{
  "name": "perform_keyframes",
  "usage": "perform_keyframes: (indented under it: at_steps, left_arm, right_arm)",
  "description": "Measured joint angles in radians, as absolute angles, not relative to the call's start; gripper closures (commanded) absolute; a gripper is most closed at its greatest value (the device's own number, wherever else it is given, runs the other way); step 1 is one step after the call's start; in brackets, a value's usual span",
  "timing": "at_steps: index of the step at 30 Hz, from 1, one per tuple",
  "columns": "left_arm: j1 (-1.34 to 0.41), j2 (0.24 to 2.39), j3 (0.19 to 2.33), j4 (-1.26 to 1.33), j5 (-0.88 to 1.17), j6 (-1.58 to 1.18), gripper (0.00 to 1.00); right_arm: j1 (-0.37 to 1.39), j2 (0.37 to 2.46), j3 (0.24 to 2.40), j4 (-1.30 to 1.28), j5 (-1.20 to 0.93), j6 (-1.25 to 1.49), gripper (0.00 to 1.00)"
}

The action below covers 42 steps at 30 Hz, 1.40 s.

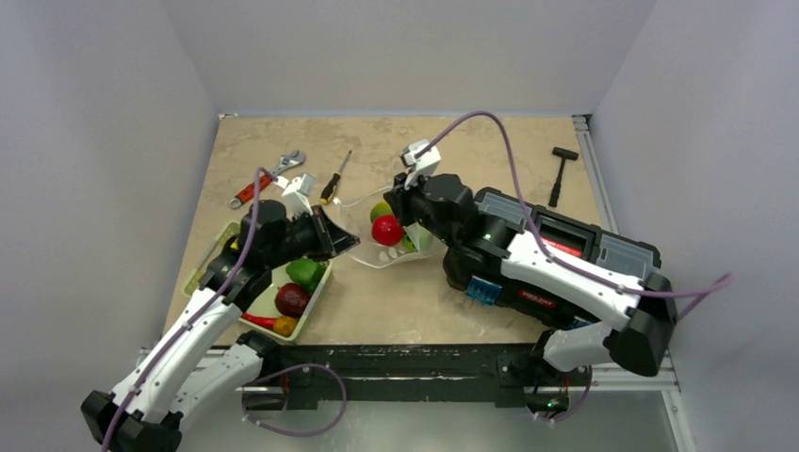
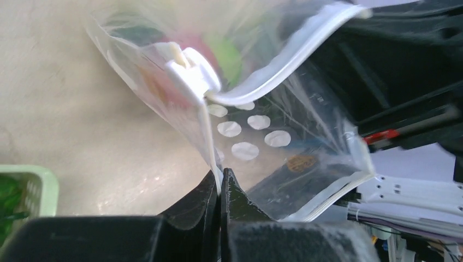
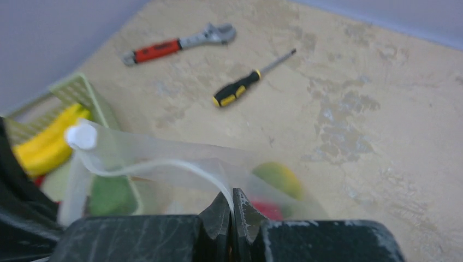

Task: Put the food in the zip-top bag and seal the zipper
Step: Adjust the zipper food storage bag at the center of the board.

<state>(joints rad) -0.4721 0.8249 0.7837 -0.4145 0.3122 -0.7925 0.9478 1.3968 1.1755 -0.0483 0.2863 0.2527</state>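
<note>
Now both our pairs of fingers are pressed right together, each nipping the bag (image 1: 384, 254) by its mouth edge. The left fingers (image 2: 226, 188) have the zipper (image 2: 278, 68) strip flat between their tips. The right fingers (image 3: 236, 201) hold the same rim farther along. Between the two pairs the bag hangs slack, printed with pale dots, and we cannot tell whether its bottom rests on the surface (image 1: 424, 311). Just beyond the left fingertips sits the white slider (image 2: 191, 73), where two strips part, so the mouth gapes there. Some food is inside, close under the right fingers: a red fruit (image 1: 387, 229) and a green fruit (image 1: 379, 209). More lies in the basket (image 1: 318, 303) behind the left fingers: a green pepper (image 1: 304, 273), a maroon piece (image 1: 292, 298) and a chilli (image 1: 258, 320). Farther off, past both pairs of fingers, lie a wrench (image 3: 180, 43) and a screwdriver (image 3: 245, 87).
</note>
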Motion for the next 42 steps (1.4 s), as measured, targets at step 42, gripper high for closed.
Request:
perform_keyframes:
  at_steps: [42]
  left_arm:
    - [-0.429, 0.864, 0.858, -0.426, 0.314, -0.726, 1.00]
  right_arm:
    - [0.952, 1.361, 1.198, -0.084, 0.271, 0.253, 1.00]
